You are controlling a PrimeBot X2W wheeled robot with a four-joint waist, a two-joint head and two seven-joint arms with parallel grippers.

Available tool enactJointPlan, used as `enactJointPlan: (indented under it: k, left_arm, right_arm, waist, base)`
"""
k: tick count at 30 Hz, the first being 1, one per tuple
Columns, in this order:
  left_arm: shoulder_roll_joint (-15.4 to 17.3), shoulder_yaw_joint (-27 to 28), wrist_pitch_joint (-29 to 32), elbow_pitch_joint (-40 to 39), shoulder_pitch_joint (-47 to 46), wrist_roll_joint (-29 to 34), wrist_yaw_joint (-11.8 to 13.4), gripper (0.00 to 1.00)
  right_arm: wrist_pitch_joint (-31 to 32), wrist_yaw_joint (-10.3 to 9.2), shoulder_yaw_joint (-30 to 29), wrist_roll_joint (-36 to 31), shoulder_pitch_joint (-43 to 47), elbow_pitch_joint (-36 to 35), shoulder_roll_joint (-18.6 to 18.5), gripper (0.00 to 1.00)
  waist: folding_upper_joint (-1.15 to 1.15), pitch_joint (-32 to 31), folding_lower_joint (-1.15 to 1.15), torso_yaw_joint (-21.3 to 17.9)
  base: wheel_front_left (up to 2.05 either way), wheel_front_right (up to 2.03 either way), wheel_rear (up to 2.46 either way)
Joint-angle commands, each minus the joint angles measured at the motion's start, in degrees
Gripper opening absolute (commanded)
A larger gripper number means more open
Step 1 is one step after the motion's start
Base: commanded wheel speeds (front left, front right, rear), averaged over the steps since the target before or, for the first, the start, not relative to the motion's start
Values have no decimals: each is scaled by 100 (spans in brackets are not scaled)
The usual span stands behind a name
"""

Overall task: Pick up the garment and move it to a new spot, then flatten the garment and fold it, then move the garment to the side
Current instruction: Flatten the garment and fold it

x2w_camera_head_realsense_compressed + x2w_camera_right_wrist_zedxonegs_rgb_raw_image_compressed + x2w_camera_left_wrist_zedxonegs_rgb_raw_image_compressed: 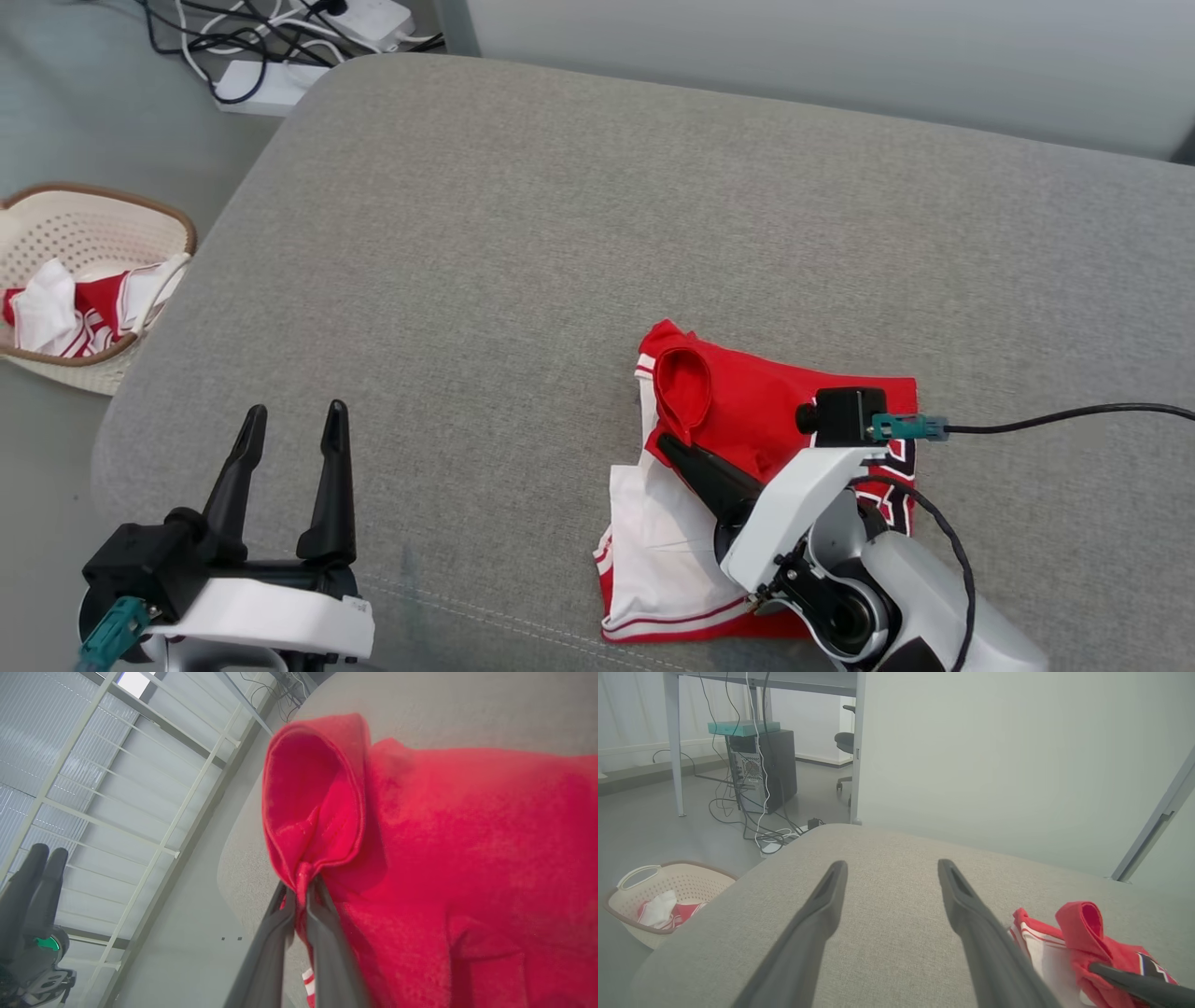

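The red and white garment (747,411) lies bunched on the right half of the grey cushion (523,243), red part up, white part toward me. My right gripper (670,446) is shut on a red fold of the garment (420,858), the pinch sitting at the fingertips (303,884) with a looped edge standing above it. At the lower left my left gripper (294,420) hovers open over bare cushion, well apart from the cloth. Between its dark fingers (822,914) there is nothing, and the garment (1083,938) lies off to their right.
A cream laundry basket (140,210) with more red and white cloth stands on the floor left of the cushion. Power strips and cables (280,47) lie on the floor beyond its far left corner. A black cable (1074,415) trails from my right wrist.
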Motion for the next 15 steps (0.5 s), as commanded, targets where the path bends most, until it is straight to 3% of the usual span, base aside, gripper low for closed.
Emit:
enactJointPlan:
  k: [1, 12, 13, 14, 15]
  left_arm:
    - [84, 169, -5, -107, -392, 51, -48, 100]
    - [9, 27, -15, -20, -579, 83, -100, 100]
    - [6, 12, -13, -7, -590, 85, -107, 100]
    - [-1, -3, -11, 5, -602, 80, -119, 100]
    - [-1, -16, -8, 18, -613, 83, -124, 100]
  right_arm:
    - [-181, 10, 219, 192, -234, 69, 93, 0]
    - [-478, 10, 1216, 1114, -740, 785, 93, 0]
    - [-474, 10, 1325, 1159, -788, 871, 93, 36]
    - [-467, 10, 1422, 1254, -814, 906, 93, 100]
    - [-457, 10, 1514, 1360, -834, 919, 93, 100]
  waist:
    - [0, 29, 0, 88]
    - [0, 164, 0, 190]
    - [0, 175, 0, 189]
    - [0, 187, 0, 187]
    - [0, 198, 0, 181]
  base:
    - [0, 0, 0]
    - [0, 0, 0]
    - [0, 0, 0]
    - [0, 0, 0]
    - [0, 0, 0]
